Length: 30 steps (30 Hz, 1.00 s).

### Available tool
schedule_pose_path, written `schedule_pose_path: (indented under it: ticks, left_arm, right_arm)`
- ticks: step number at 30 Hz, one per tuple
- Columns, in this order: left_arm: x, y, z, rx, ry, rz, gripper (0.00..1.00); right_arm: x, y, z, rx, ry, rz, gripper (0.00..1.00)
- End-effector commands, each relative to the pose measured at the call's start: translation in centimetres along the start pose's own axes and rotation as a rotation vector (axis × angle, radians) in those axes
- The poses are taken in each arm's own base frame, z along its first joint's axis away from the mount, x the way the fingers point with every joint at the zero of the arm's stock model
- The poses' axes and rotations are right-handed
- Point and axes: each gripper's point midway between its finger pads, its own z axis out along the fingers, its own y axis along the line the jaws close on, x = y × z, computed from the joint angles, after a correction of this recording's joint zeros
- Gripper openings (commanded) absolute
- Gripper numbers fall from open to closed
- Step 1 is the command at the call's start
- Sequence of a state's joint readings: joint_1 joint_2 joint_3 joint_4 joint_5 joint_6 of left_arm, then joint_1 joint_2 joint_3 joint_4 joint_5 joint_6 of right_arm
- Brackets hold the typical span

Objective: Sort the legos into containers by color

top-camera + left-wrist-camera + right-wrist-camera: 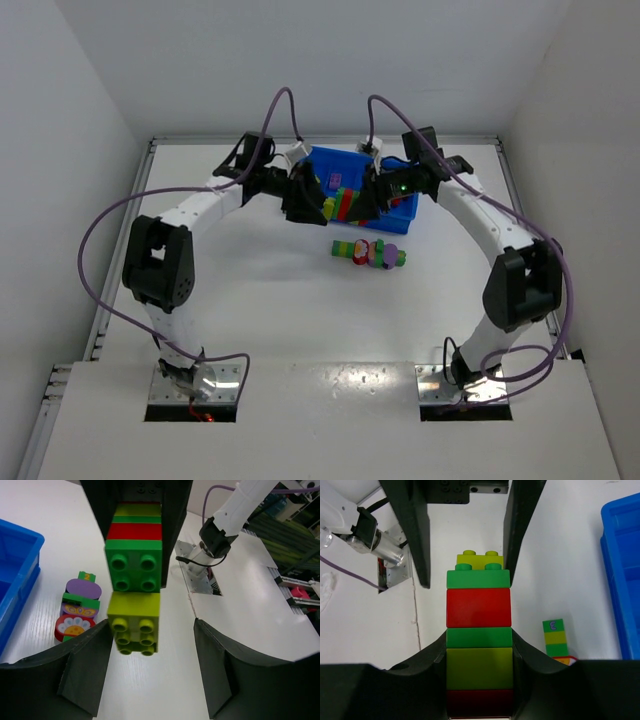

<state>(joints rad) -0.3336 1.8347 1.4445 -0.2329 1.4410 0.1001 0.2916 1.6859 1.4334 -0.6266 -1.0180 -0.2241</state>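
Near blue tray (330, 160), studded plastic stick (479, 605) in R gripper (479, 645)

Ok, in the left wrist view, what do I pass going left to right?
blue tray → loose lego stick lying on the table → held lego stick, green, red and yellow-green → right arm's base

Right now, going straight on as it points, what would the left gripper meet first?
The lime-yellow end brick of the red, green and yellow striped plastic stick, clamped by the right gripper. It sits roughly between the open fingers of the left gripper; depth is unclear.
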Motion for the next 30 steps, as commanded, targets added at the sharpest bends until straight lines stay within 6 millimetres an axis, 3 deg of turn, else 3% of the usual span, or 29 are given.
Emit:
schedule_pose_path:
  ticks: [1,2,6,8,9,10,15,20,22,23,24,25,27,28,30]
  left_arm:
    - [-1.7,-1.5,0.5,0.073,-0.012,0.085,0.70]
    - [-2.0,-1.6,0.5,0.073,-0.013,0.094,0.69]
    - [-2.1,-1.4,0.5,0.073,-0.013,0.085,0.45]
    - [-1.7,-1.2,0.5,0.074,-0.011,0.067,0.18]
    - [-1.7,-1.2,0.5,0.074,-0.011,0.066,0.18]
    - [-1.7,-1.0,0.6,0.063,-0.010,0.066,0.08]
    - [-0.6,2.5,-2.9,-0.069,-0.030,0.037,0.06]
    - [-1.0,9.6,-7.1,-0.302,-0.030,0.036,0.06]
    - [-0.2,12.1,-7.5,-0.367,-0.011,0.031,0.06]
    - [0.0,14.5,-8.1,-0.443,0.004,0.037,0.06]
    - [-0.9,15.0,-8.5,-0.479,0.004,0.051,0.08]
    - [0.2,16.8,-8.6,-0.513,0.002,-0.002,0.11]
    - [-0.8,19.3,-9.6,-0.608,-0.006,0.003,0.18]
    - [0.3,20.8,-9.7,-0.629,-0.008,-0.053,0.23]
    - [-0.7,22.4,-10.3,-0.688,-0.022,-0.043,0.29]
  right_arm:
    - [-2.9,-0.2,0.0,-0.006,-0.054,-0.096,0.00]
    - [-2.6,-0.4,0.1,-0.008,-0.049,-0.088,0.00]
    - [-3.1,-0.6,0.1,-0.006,-0.054,-0.097,0.00]
    - [-2.8,-0.6,0.2,-0.008,-0.050,-0.089,0.00]
    - [-3.0,-0.3,0.0,-0.006,-0.055,-0.098,0.00]
    - [-2.6,-0.7,-0.1,0.000,-0.052,-0.083,0.00]
    - [-1.7,0.3,-2.3,0.044,-0.051,-0.093,0.00]
    - [0.2,1.4,-3.5,0.078,-0.041,-0.080,0.00]
    - [0.7,2.1,-3.7,0.078,-0.040,-0.078,0.00]
    - [1.0,2.1,-3.8,0.089,-0.036,-0.078,0.00]
    - [1.4,2.1,-3.7,0.086,-0.030,-0.068,0.00]
    - [1.2,2.3,-3.9,0.097,-0.033,-0.069,0.00]
    - [1.0,2.1,-4.3,0.116,-0.038,-0.074,0.00]
    - [1.0,2.1,-4.3,0.116,-0.038,-0.074,0.00]
    - [1.2,2.2,-4.3,0.114,-0.033,-0.066,0.00]
